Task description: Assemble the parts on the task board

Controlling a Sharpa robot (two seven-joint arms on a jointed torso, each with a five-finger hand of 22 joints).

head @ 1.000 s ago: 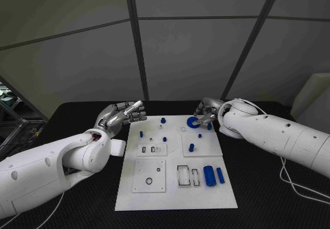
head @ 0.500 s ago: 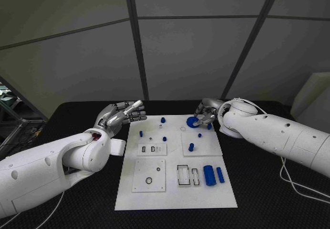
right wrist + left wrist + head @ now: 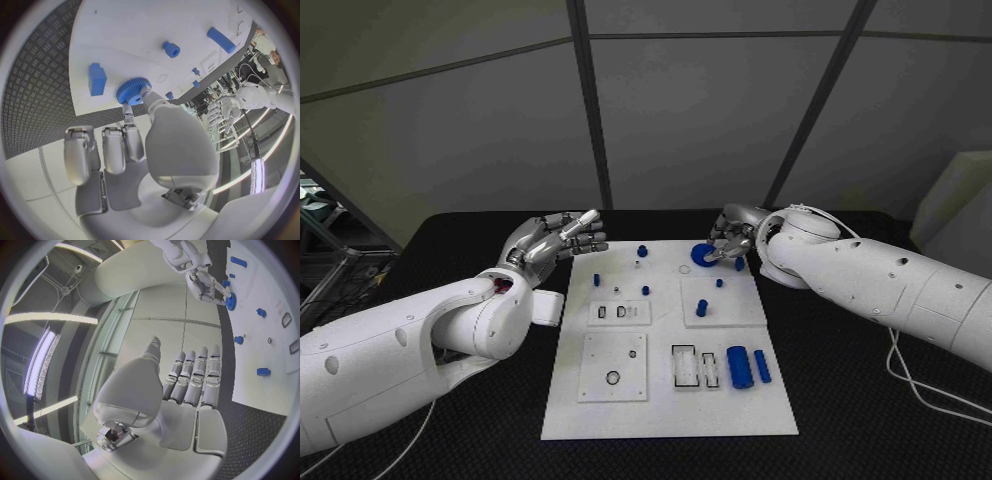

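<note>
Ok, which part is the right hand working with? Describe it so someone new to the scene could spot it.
Start at the white task board in the middle of the black table and go to its far right corner, where the right hand reaches in. Pinched in its fingertips is a blue gear. It is a flat toothed disc, unlike the plain blue pegs and blocks around it.

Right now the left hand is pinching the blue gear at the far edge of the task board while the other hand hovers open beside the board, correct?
Not quite: the right hand pinches the blue gear, as the right wrist view shows. The left hand hovers open beside the task board; the rest stands.
</note>
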